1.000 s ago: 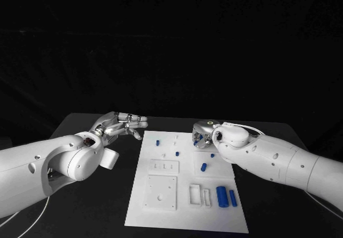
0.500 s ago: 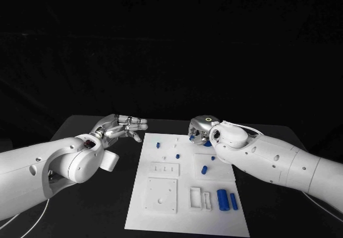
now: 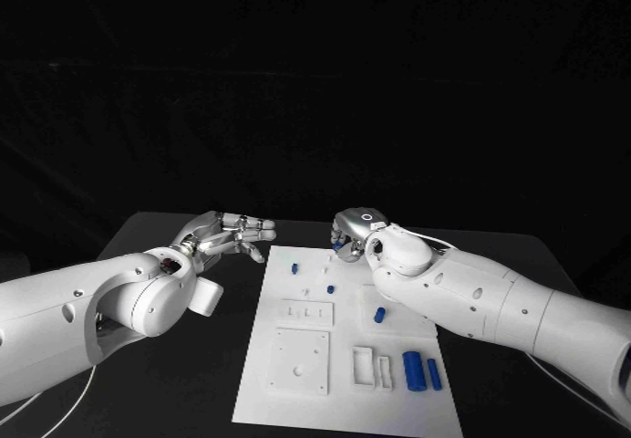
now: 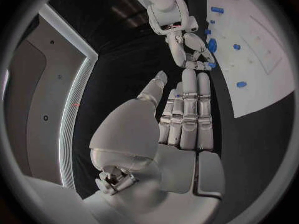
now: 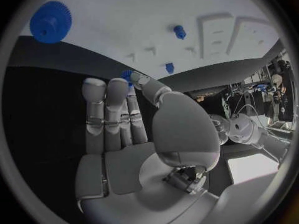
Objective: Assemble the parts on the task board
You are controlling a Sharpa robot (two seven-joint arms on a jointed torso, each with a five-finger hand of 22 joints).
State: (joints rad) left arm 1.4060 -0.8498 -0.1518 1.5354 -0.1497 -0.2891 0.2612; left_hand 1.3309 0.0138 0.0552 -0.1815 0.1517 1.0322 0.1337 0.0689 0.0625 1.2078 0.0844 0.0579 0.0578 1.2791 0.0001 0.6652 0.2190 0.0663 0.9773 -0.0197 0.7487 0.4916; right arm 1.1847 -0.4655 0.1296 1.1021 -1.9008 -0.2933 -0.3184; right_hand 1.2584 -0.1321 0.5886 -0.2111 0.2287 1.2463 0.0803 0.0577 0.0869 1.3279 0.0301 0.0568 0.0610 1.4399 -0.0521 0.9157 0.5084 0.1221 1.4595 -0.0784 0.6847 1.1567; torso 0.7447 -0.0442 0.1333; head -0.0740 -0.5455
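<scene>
Blue part pinched in right hand fingers; left hand fingers loosely spread, unladen.

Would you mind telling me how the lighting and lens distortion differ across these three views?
Head view: dark surroundings, the task board bright and its edges straight. Left wrist view: fisheye circle, the board's edge bowed, the left hand evenly lit. Right wrist view: the same curving, the right hand sharp, the room behind it cluttered and bright.
</scene>
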